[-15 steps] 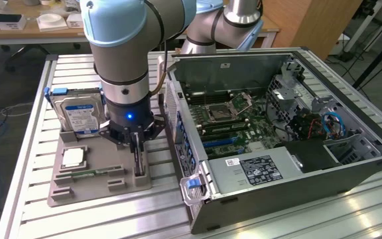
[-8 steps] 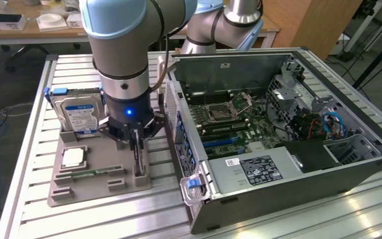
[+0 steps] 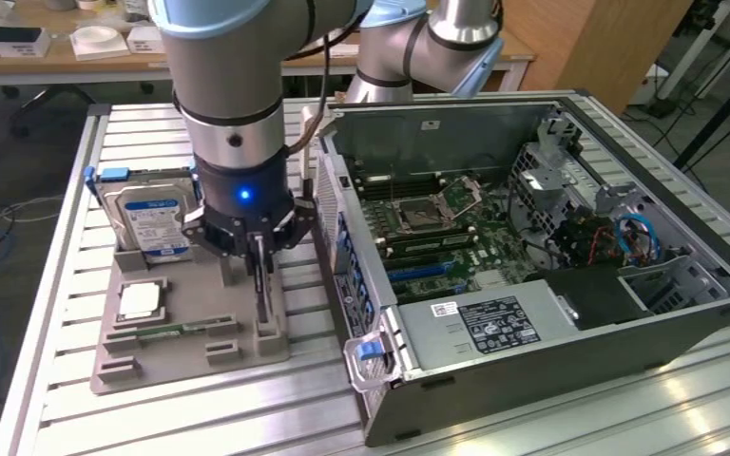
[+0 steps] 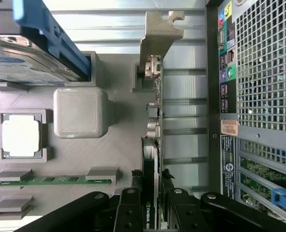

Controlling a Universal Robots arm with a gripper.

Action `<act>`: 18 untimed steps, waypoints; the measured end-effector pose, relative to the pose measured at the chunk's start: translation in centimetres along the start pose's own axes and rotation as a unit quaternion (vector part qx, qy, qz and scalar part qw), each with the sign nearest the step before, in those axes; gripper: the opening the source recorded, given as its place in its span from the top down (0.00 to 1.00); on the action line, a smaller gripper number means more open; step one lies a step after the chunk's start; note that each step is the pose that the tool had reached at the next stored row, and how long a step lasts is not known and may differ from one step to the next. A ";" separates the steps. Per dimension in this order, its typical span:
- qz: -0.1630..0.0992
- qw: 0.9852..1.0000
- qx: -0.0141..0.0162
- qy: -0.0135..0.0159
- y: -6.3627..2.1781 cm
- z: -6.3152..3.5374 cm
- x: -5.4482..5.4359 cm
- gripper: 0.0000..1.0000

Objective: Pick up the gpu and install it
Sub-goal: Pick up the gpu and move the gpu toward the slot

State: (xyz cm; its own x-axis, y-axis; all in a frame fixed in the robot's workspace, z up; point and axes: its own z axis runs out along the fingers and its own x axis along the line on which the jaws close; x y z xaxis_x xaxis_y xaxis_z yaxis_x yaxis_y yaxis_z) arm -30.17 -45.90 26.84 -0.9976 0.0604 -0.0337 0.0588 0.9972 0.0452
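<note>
Standing on edge in a slot of the grey holder [image 4: 80,159], the graphics card [image 4: 150,154] has the hand [image 4: 151,200] clenched across its upper edge, well apart from its metal bracket [image 4: 157,34]. We see the balance of that hold as the main risk. If the grip sits off the card's middle, the card could pivot between the pads as it rises, and the bracket end could catch in the holder's post and bind. A tilted pull might jam the card in its slot or drag the whole holder across the counter [image 3: 137,133].

Just beside the card stands the back wall of the computer case [image 4: 264,58], and we judge that a swinging bracket could knock against it. On the card's other side the holder carries a memory stick [image 4: 61,180], a processor [image 4: 21,136] and a hard drive [image 3: 149,214]. These sit apart from the card, so we think them less exposed, though a shifted holder would disturb them too. We cannot tell how firmly the pads bite, so a slip is possible.
</note>
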 end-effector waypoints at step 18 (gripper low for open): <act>0.000 1.000 0.000 0.000 0.23 -5.11 -0.2 0.74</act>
State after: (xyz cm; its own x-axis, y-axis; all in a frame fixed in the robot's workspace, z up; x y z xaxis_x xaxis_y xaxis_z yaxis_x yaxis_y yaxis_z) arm -30.17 -45.90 31.95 -0.9976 0.0604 -0.0337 0.0589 0.9972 0.0452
